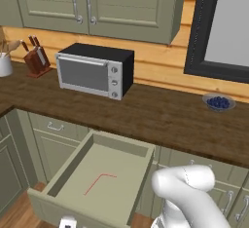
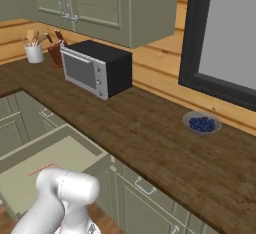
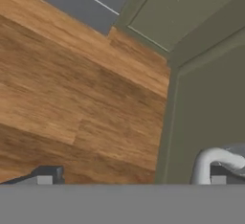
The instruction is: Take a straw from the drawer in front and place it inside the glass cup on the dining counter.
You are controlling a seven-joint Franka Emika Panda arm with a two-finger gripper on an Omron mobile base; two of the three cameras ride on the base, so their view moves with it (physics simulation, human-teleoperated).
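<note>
While the fingers (image 3: 131,177) stood wide apart and empty by the drawer's handle (image 3: 217,160), the straw (image 1: 98,181) lay flat inside the open drawer (image 1: 73,166), above and behind them. Light, thin and probably slippery, it looked best pinched mid-shaft.

A black toaster oven (image 1: 95,70) stands on the dark wood worktop (image 1: 160,115). A knife block (image 1: 36,59) and a white utensil holder (image 1: 5,64) stand beside it. A bowl of blueberries (image 1: 219,102) sits well apart.
</note>
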